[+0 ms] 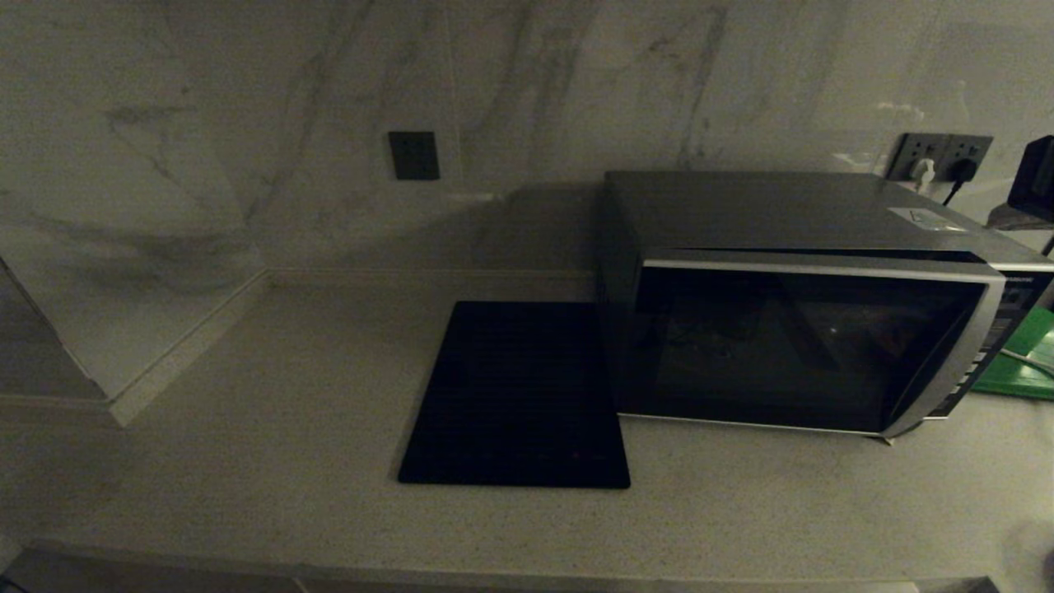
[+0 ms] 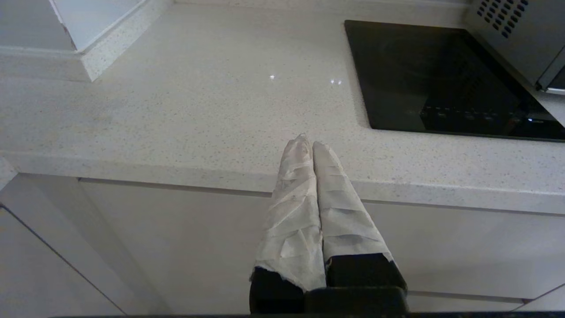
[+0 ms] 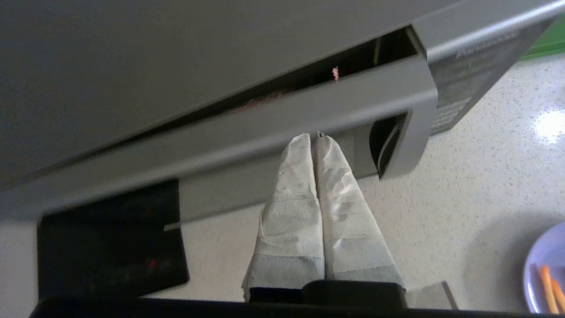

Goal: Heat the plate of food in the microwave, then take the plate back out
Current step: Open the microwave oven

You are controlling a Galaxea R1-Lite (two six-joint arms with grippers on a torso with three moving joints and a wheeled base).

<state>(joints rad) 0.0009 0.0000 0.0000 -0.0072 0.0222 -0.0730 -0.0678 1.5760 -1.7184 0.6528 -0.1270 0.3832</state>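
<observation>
Hovering above the microwave's (image 3: 247,128) slightly ajar door, the right gripper (image 3: 314,138) had its wrapped fingers pressed together, holding nothing. The plate of food (image 3: 545,274) sat on the counter (image 3: 476,168) around four o'clock from it. Panel lettering was unreadable.

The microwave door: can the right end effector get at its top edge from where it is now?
Probably yes. The right end effector, shut, sits close before the microwave door's top edge, which stands slightly ajar. Nothing lies between them. The plate of food stays off to one side on the counter.
</observation>
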